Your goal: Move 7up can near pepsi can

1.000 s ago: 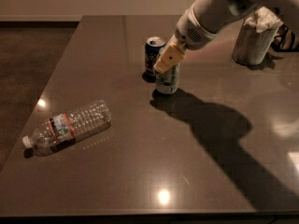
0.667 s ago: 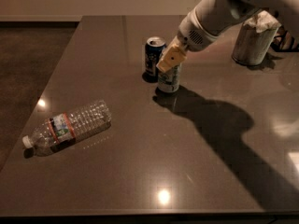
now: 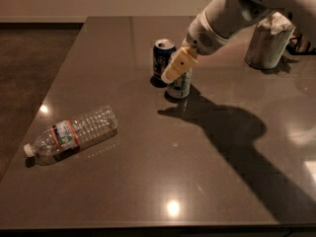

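The white arm (image 3: 232, 14) reaches in from the far right corner of the worktop (image 3: 148, 181), sloping down and leftward. Its pale tan pincer (image 3: 177, 67) hangs low near the middle of the far edge, tilted left.

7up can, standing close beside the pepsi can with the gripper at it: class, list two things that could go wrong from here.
1. The 7up can stands very close to the pepsi can. A sideways shift of the gripper, which sits at the 7up can's upper part, could knock the pepsi can over.
2. If the gripper pulls away at a slant, it might drag or tip the 7up can.
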Controlling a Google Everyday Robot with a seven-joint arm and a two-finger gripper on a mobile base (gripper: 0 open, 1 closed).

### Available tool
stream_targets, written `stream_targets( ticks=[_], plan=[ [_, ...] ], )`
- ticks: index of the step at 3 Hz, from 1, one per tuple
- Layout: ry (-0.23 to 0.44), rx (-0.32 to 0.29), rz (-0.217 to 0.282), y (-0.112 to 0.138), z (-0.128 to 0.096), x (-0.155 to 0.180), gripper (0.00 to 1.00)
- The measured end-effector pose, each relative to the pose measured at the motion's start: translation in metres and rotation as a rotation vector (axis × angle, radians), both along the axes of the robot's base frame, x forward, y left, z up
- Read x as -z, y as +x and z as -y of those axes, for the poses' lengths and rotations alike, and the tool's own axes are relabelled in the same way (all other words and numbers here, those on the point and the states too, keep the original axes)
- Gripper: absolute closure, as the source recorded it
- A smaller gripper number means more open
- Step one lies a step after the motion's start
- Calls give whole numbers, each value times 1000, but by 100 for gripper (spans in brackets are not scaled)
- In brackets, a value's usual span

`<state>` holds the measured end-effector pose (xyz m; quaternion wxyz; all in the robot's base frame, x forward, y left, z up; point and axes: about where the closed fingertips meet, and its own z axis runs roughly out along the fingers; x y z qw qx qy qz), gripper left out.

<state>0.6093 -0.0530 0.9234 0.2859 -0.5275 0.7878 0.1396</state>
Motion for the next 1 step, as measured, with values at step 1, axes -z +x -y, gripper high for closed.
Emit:
stream_targets(
  ticks=[1],
  plan=[
    [0, 0, 0, 0, 0, 0, 0]
  ],
)
